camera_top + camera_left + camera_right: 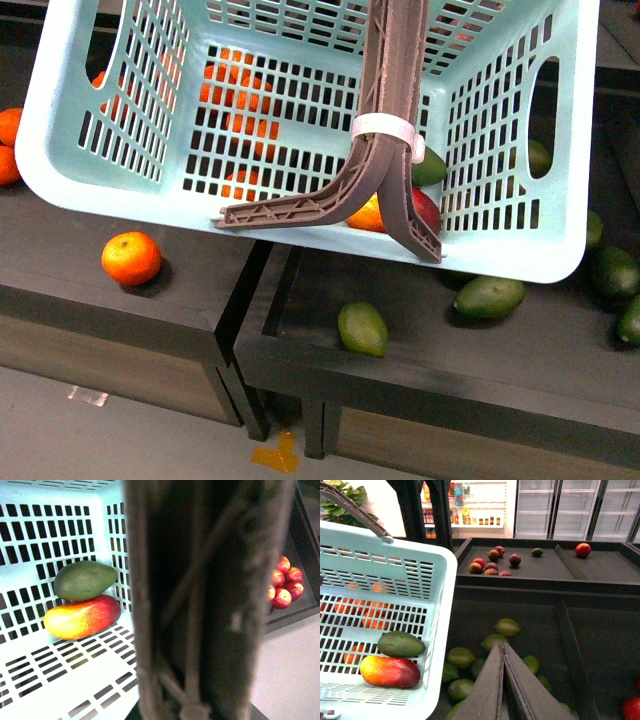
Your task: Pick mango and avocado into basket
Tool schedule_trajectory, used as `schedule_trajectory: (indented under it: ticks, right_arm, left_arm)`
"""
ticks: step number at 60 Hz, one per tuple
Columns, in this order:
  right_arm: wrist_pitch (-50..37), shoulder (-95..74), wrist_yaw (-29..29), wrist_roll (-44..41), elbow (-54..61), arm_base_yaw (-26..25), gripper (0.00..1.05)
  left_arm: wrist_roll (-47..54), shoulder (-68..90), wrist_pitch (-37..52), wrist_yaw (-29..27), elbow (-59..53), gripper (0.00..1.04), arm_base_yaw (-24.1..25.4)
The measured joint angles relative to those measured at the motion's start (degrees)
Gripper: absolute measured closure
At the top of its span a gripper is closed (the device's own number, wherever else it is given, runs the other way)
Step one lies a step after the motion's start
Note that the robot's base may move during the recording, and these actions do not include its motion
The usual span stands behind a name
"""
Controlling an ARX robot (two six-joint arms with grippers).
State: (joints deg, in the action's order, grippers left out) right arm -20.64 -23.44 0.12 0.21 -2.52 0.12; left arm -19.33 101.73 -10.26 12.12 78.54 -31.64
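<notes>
The mint-teal basket (300,205) hangs lifted and tilted over the dark shelves, held by its brown-grey handles (390,100). My left gripper is shut on the basket's handles (200,600), which fill the left wrist view as a blur; the fingers themselves are hidden. Inside the basket lie the red-and-yellow mango (82,617) and the dark green avocado (84,580), touching each other in a corner; both also show as mango (390,672) and avocado (401,644). My right gripper (501,647) is shut and empty, beside the basket above a bin of green fruit.
Loose green fruit (362,328) (489,296) lie on the shelf under the basket, an orange (131,257) at the left. Several green fruit (461,657) fill the bin under my right gripper. Red apples (285,582) sit in a tray. Farther bins hold red fruit (490,562).
</notes>
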Motion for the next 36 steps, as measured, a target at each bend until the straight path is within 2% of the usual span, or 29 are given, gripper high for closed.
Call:
schedule_trajectory:
  ticks: [10, 36]
  right_arm:
    - [0.5, 3.2, 0.0, 0.0, 2.3, 0.0, 1.02]
    - [8.1, 11.1, 0.0, 0.0, 2.3, 0.0, 1.02]
  left_arm:
    - [0.0, 0.0, 0.0, 0.0, 0.0, 1.0, 0.0]
    - [0.0, 0.0, 0.0, 0.0, 0.0, 1.0, 0.0]
